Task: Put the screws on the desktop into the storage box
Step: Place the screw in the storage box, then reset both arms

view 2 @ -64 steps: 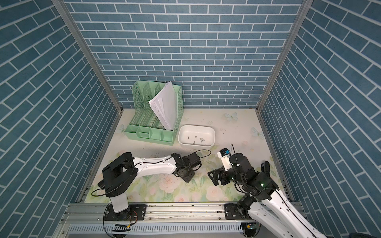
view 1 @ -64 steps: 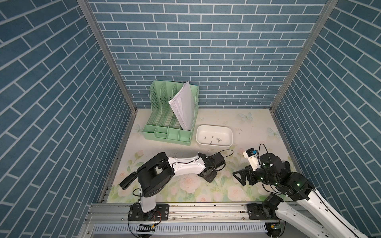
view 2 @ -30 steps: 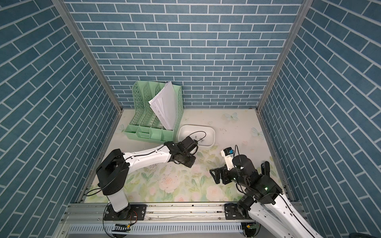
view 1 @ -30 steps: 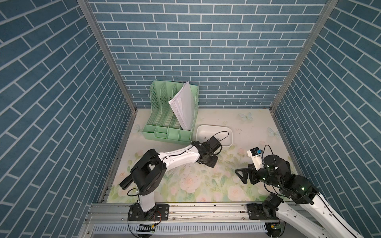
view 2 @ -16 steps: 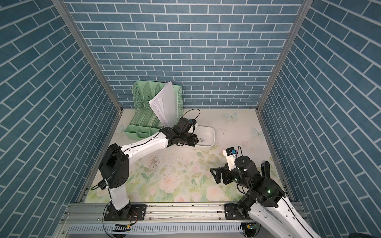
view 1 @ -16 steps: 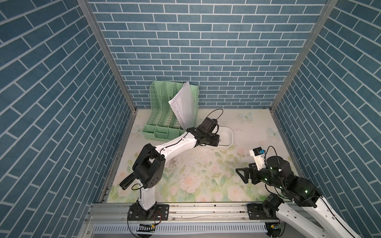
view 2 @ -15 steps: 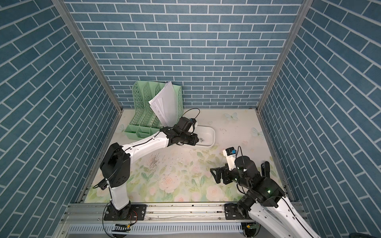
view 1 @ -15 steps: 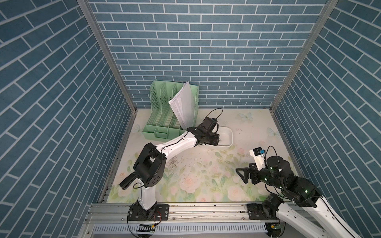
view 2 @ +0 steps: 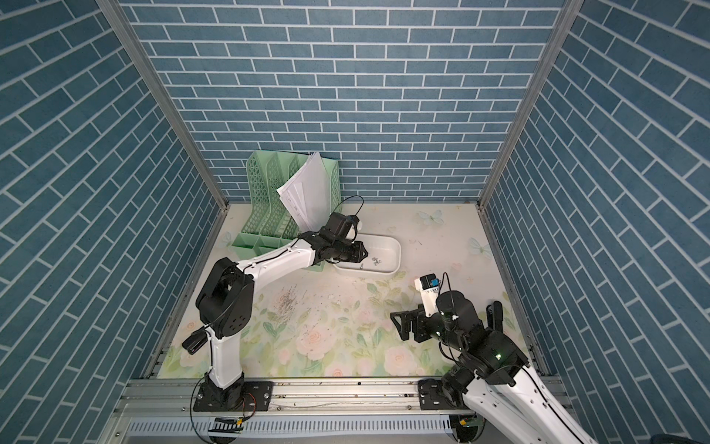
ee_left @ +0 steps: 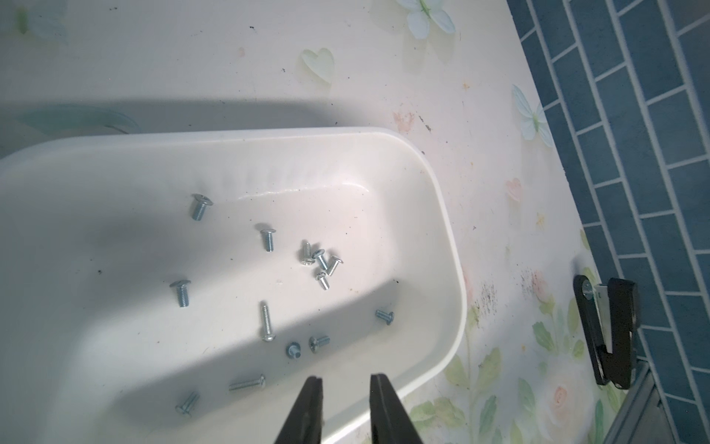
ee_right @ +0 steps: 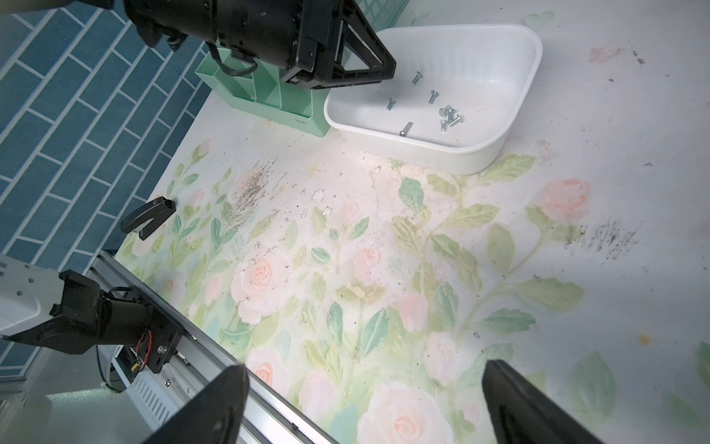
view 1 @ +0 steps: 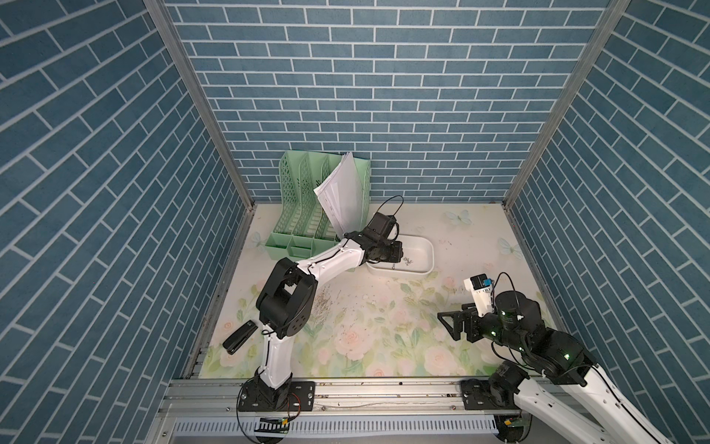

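The white storage box [view 1: 426, 246] [view 2: 395, 246] [ee_left: 442, 200] [ee_right: 442, 153] stands on the rose-printed desktop [view 1: 384, 326] next to the green rack. Several small silver screws [ee_left: 320, 261] [ee_right: 447, 113] [view 1: 408, 261] [view 2: 375, 261] lie loose on its floor. My left gripper [view 1: 399, 250] [view 2: 365, 253] [ee_left: 345, 378] [ee_right: 388, 71] hangs over the box's near-left end. Its jaws stand a little apart with nothing between them. My right gripper [view 1: 447, 326] [view 2: 398, 326] [ee_right: 361, 367] hovers wide open and empty over the front right of the desktop.
A mint-green file rack [view 1: 303, 215] with white papers stands at the back left, touching the box. A black stapler [view 1: 240, 336] [ee_right: 148, 217] [ee_left: 611, 330] lies by the left wall. Dark scuffs [ee_right: 607, 234] and pale flecks mark the desktop. Brick walls enclose three sides.
My left arm has swung from the middle of the desktop back to over the storage box, and its jaws have parted a little. The right arm has drawn slightly back.
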Controlling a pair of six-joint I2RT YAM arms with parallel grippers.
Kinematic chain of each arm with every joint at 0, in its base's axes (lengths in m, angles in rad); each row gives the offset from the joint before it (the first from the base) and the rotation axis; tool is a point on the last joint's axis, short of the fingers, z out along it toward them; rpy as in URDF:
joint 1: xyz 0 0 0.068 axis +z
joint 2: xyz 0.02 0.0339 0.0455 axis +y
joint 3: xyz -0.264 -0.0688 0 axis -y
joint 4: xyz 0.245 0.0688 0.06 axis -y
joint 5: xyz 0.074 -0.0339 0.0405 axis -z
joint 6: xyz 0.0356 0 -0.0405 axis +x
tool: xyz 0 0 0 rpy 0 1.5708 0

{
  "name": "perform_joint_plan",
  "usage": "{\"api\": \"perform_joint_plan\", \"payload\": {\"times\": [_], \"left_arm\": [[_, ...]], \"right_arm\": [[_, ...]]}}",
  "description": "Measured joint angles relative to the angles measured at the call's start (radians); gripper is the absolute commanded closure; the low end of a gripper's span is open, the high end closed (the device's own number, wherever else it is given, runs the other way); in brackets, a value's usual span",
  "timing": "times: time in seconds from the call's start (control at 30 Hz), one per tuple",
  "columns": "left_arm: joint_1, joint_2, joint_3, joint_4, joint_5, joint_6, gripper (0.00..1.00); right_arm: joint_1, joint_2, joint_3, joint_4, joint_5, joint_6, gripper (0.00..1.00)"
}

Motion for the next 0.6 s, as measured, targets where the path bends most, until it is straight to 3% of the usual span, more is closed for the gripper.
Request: {"api": "perform_joint_plan", "payload": {"times": [0.17, 0.4, 0.6], "left_arm": [[0.000, -0.137, -0.075, -0.005, 0.018, 0.002, 0.50], [0.021, -0.349, -0.141, -0.047, -0.019, 0.033, 0.00], [0.113, -0.550, -0.292, -0.058, -0.077, 0.045, 0.00]], "right_arm": [[0.000, 0.038, -0.016, 0.075, 0.025, 0.006, 0.00], [0.000, 0.164, -0.027, 0.231, 0.142, -0.019, 0.00], [-0.067, 0.301, -0.028, 0.372, 0.286, -0.119, 0.01]]}}
